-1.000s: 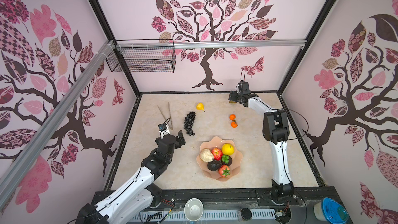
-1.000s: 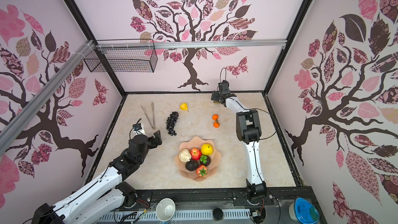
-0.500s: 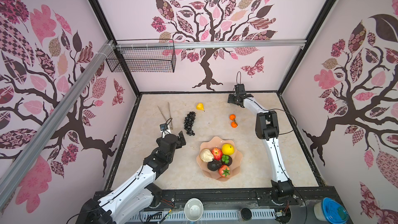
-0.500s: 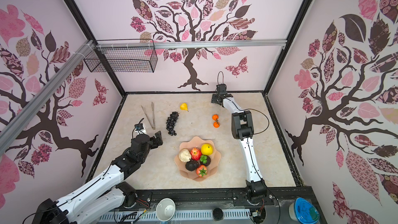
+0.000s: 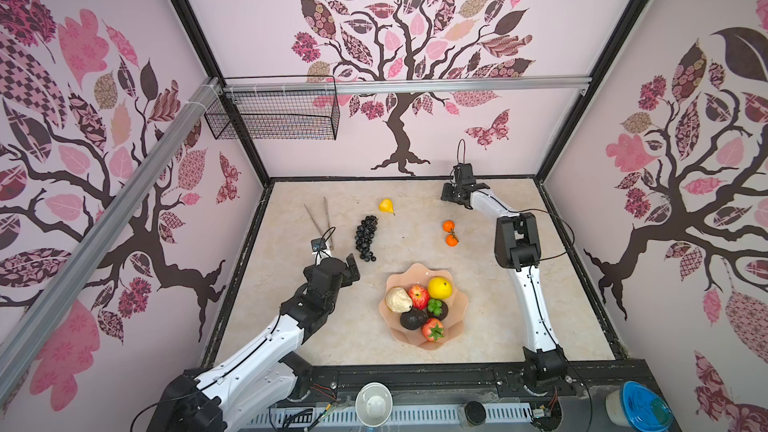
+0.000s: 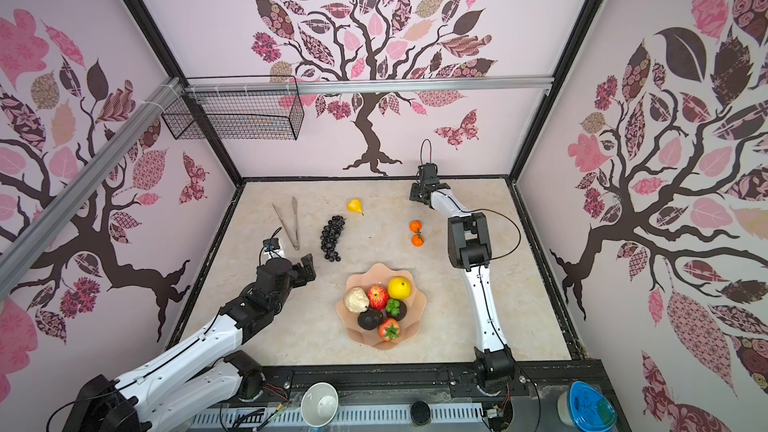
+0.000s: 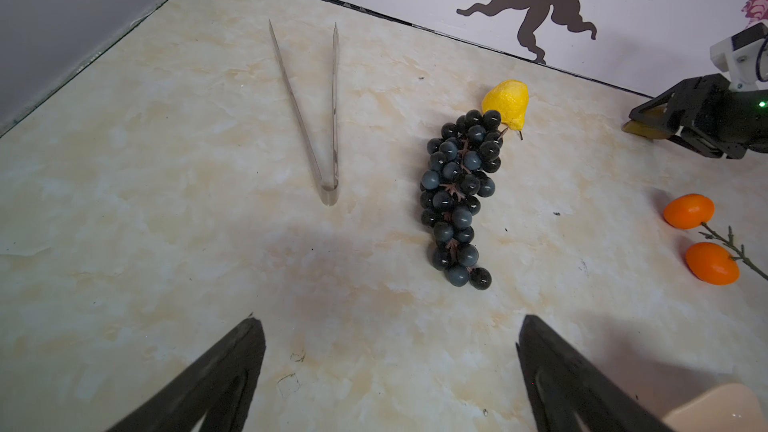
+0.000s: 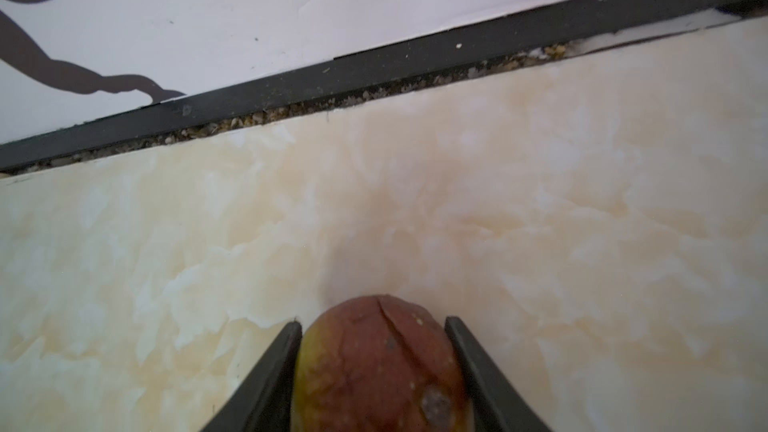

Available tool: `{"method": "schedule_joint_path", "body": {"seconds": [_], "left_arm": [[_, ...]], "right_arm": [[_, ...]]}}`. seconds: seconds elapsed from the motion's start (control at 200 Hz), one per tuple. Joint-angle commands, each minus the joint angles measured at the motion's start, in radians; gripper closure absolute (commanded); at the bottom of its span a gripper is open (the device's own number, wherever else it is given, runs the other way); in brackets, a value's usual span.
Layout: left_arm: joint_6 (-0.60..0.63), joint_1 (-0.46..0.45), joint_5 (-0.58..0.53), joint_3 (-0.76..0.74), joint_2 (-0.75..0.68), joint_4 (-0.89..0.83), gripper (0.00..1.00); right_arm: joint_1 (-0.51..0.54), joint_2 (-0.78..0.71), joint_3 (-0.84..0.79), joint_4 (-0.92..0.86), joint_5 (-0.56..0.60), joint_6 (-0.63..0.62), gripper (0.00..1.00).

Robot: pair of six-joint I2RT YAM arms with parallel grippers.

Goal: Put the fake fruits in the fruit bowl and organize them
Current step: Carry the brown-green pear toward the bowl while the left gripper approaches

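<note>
Oddly, only the right wrist view shows what the right gripper (image 8: 374,324) has: a reddish-brown fruit (image 8: 378,367) with a yellow-green patch sits between its two fingers (image 8: 282,359), which press against both of its sides while it rests on the marbled table (image 8: 540,201) close to the back wall. In both top views that fruit is hidden under the gripper, which lies low at the far edge of the table. The left wrist view catches just a yellowish sliver of it under the black fingers. That view also shows the left gripper (image 7: 386,326) spread wide with nothing between its fingers. The black grape bunch (image 7: 457,197) lies on the table just ahead of it, the small yellow pear (image 7: 507,103) just beyond the bunch's far end. A top view adds the fruit bowl (image 5: 455,328), near the front and between the two arms, well apart from the right gripper. The bowl holds a cream pear (image 5: 398,300), red apple (image 5: 419,296), lemon (image 5: 439,288), avocado (image 5: 413,320) and two more fruits. The two oranges (image 5: 449,232) lie between the bowl and the right gripper, and the tongs (image 5: 320,220) lie beside the grapes.
</note>
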Motion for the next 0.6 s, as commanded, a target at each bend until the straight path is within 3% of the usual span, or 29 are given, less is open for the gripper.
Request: {"method": "schedule_joint_path", "body": {"seconds": [0.0, 0.335, 0.595], "left_arm": [[0.004, 0.003, 0.024, -0.006, 0.01, 0.03, 0.02], [0.005, 0.004, 0.099, -0.001, 0.021, 0.064, 0.02], [-0.056, 0.003, 0.33, 0.029, 0.015, 0.143, 0.03]], "right_arm": [[-0.006, -0.146, -0.116, 0.038, -0.052, 0.027, 0.46], [-0.004, -0.51, -0.594, 0.307, -0.196, 0.173, 0.46], [0.009, -0.81, -0.946, 0.481, -0.345, 0.353, 0.46]]}}
